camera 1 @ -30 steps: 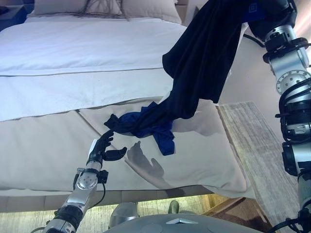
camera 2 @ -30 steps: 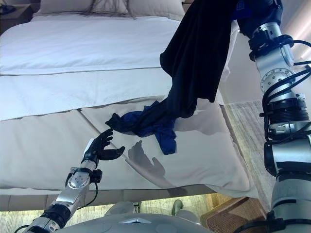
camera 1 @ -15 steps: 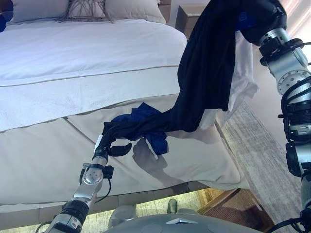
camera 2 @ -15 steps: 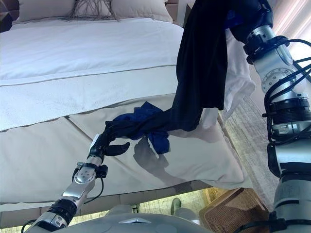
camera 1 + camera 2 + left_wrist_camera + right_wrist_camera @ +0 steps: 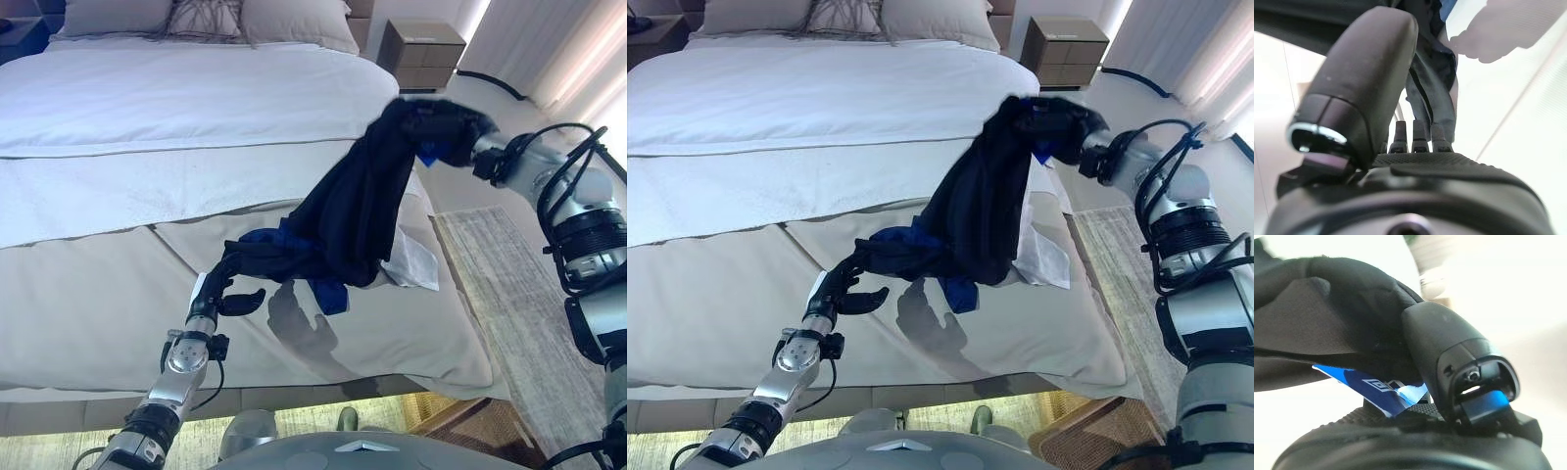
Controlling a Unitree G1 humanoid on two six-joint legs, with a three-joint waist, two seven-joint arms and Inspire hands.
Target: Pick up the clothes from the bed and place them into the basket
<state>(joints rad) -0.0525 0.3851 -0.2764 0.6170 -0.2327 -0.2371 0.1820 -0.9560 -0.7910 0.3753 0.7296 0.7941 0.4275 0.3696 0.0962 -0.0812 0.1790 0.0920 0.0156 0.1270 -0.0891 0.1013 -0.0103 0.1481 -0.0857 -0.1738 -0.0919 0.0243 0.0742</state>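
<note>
Right hand: the right hand (image 5: 446, 127) is raised above the bed's right edge, its thumb and fingers clamped on the top of the dark garment (image 5: 353, 211); the right wrist view shows black cloth (image 5: 1327, 318) bunched against the thumb, with a blue label beside it.
Dark garment: it hangs from the right hand in a long drape slanting down and leftward to the bed's foot end, where its lower end rests on the cover.
Blue cloth: a blue cloth (image 5: 328, 292) lies tangled with the garment's lower end on the beige cover near the foot of the bed.
Left hand: the left hand (image 5: 833, 294) sits at the left tip of the garment's lower end; its fingers (image 5: 1422, 112) reach into dark cloth with the thumb out to the side, but they are open and do not pinch it.
Bed: the bed (image 5: 147, 117) has white bedding and pillows at the head.
Basket: a woven basket (image 5: 1097, 441) corner shows on the floor past the bed's foot-right corner.
</note>
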